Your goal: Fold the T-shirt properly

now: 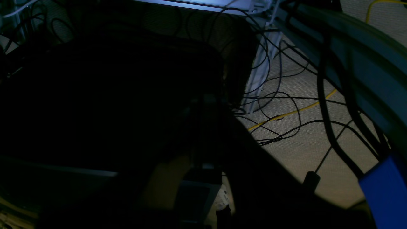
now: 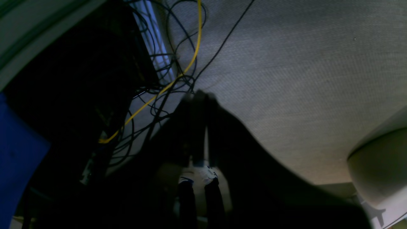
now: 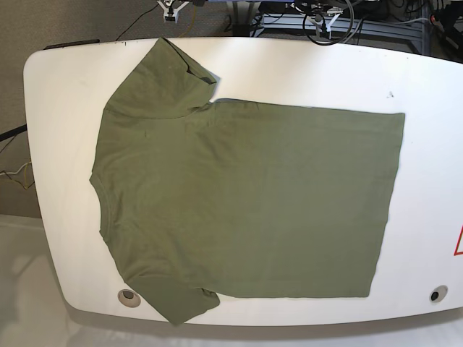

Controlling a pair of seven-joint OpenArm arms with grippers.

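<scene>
The olive-green T-shirt [image 3: 246, 202] lies spread flat on the white table [image 3: 65, 87] in the base view. Its neck points left and its hem right, with one sleeve at the far left corner and the other at the near left edge. Only the tips of both arms show at the top edge of the base view. In the right wrist view my right gripper [image 2: 199, 95] is a dark shape with its fingers pressed together, holding nothing, over carpeted floor. In the left wrist view my left gripper [image 1: 208, 100] is barely visible in deep shadow; it looks shut and empty. The T-shirt is out of both wrist views.
Black cables and a yellow cable [image 1: 295, 111] sprawl over the floor below a metal frame [image 1: 260, 63]. A blue panel [image 1: 386, 187] stands at the right edge. The table has round holes [image 3: 129, 296] near its front corners and a red mark [image 3: 459, 242] at right.
</scene>
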